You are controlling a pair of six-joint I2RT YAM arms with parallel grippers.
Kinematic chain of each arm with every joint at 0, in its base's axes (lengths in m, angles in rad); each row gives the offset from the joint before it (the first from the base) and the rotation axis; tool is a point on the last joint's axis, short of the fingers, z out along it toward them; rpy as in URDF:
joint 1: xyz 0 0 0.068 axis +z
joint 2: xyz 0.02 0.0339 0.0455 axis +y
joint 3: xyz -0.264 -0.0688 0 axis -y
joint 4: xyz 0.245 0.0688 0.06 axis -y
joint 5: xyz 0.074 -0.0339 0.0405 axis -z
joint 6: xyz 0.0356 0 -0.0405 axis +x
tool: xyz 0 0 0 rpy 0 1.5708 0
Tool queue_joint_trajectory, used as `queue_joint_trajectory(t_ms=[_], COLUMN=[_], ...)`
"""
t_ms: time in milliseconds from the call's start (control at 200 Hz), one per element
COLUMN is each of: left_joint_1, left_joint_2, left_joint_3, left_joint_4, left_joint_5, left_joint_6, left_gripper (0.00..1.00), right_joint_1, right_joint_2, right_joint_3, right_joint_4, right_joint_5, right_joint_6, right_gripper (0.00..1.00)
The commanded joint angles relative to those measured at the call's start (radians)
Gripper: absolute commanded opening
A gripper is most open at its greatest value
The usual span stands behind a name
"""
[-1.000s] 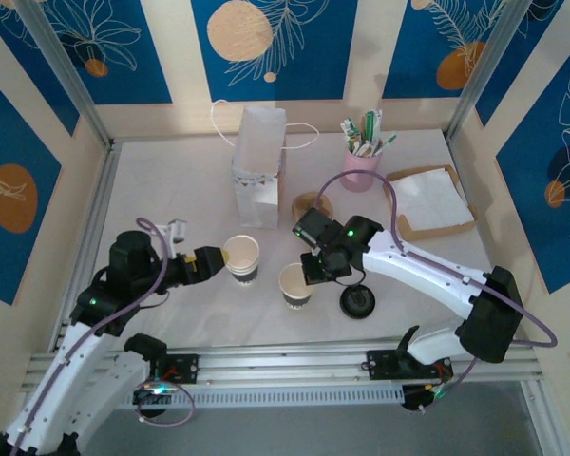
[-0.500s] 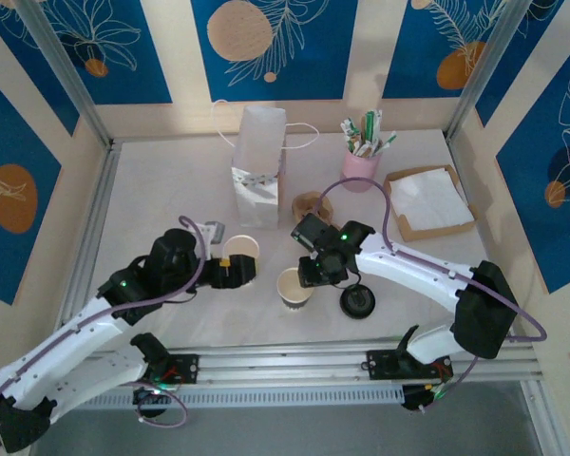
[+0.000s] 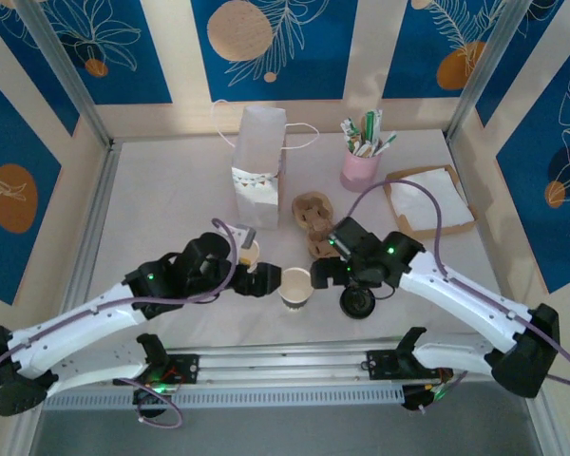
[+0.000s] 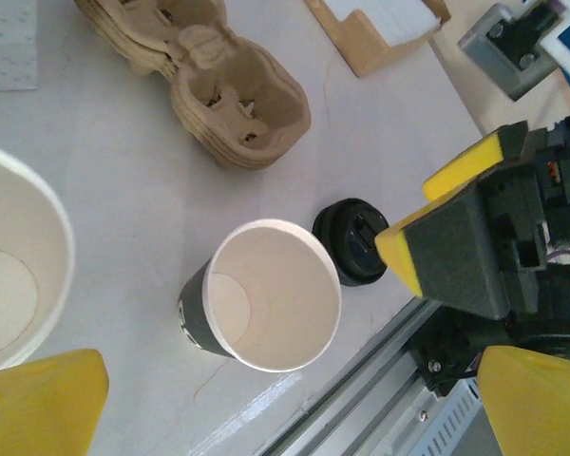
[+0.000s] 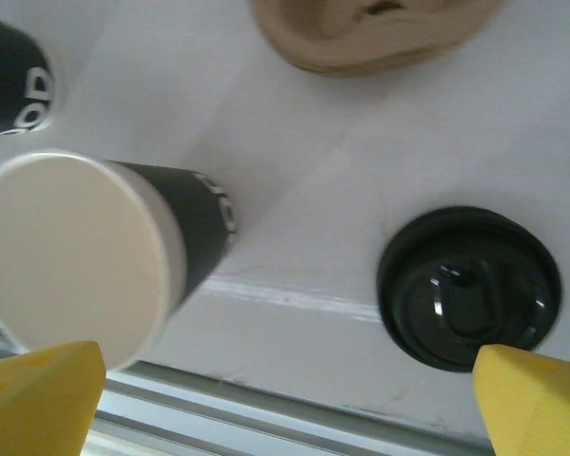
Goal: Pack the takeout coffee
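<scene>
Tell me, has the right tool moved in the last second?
Yes. The right tool has shifted right, off the cup and toward the lid, which stayed put.

We see a pale table [image 3: 171,190] bearing a paper bag [image 3: 258,180], a pink holder [image 3: 358,169], a napkin tray [image 3: 427,201], a cardboard cup carrier [image 3: 313,214], an open cup [image 3: 295,286], a second cup [image 3: 250,252] and a black lid [image 3: 357,302].
</scene>
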Motion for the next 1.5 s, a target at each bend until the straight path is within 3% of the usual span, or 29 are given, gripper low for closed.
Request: queue_joint_trajectory(t_ms=[0,300,685,855,1070,1495], left_joint_1=[-0.037,-0.074,-0.078,-0.078,-0.078,-0.078], left_joint_2=[0.043,0.112,0.103,0.101,0.098,0.101], left_joint_3=[0.042,0.066,0.049,0.051,0.045,0.045], left_joint_4=[0.034,0.058,0.062,0.054,0.053,0.046], left_joint_5=[-0.032,-0.036,-0.049,-0.059,-0.063,-0.069], left_joint_6=[0.023,0.031,0.037,0.044,0.044,0.049], left_gripper=[1.00,1.00,1.00,1.00,1.00,1.00], right_joint_1=[-0.070,-0.149,-0.187,-0.187,-0.188,-0.188], right_joint_2=[-0.056,-0.035,-0.014,0.014,0.093,0.111], right_joint_3=[-0.071,-0.158,-0.308,-0.325,-0.305,-0.326], right_joint_4=[-0.068,-0.054,0.121,0.170,0.130,0.174], right_joint_5=[0.033,0.071,-0.021,-0.063,-0.004,-0.017], right_joint_6=[0.048,0.144,0.147,0.114,0.126,0.117], right_gripper=[0.99,0.99,1.00,0.97,0.91,0.83])
